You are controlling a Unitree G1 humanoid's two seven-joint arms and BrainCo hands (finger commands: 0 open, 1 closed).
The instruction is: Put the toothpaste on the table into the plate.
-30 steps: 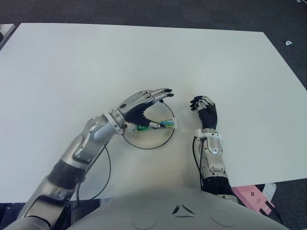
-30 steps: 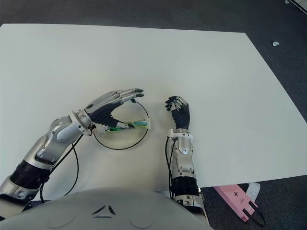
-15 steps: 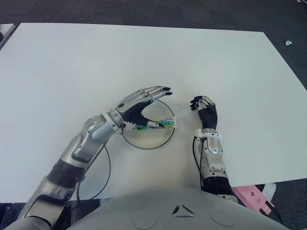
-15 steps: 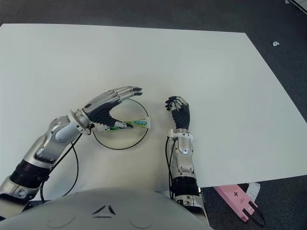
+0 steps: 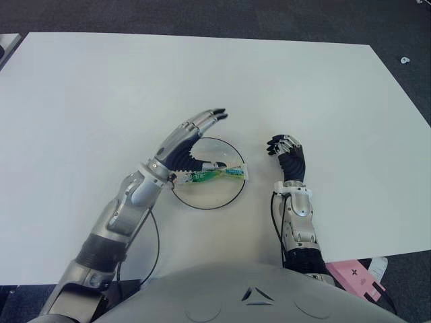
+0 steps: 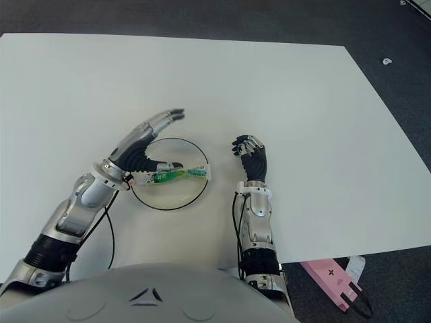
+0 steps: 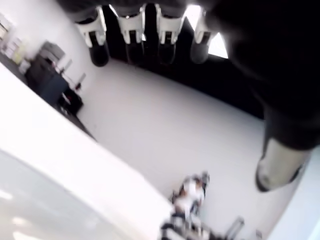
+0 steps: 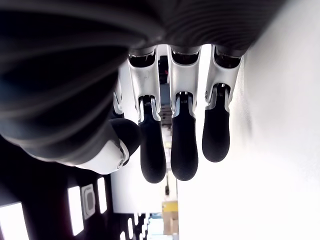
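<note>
Green-white toothpaste tube [image 5: 217, 174] lies in plate [image 5: 202, 203] at frame centre, just under left hand [image 5: 183, 145], fingers spread, not gripping; right hand [image 5: 288, 155] w/ fingers curled, empty, sits right of plate.

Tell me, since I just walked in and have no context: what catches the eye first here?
The left hand, fingers spread and holding nothing, shows over the left edge of a black-rimmed plate near the middle of the white table. A green toothpaste tube lies inside the plate. The right hand shows to the plate's right, fingers curled and holding nothing.
</note>
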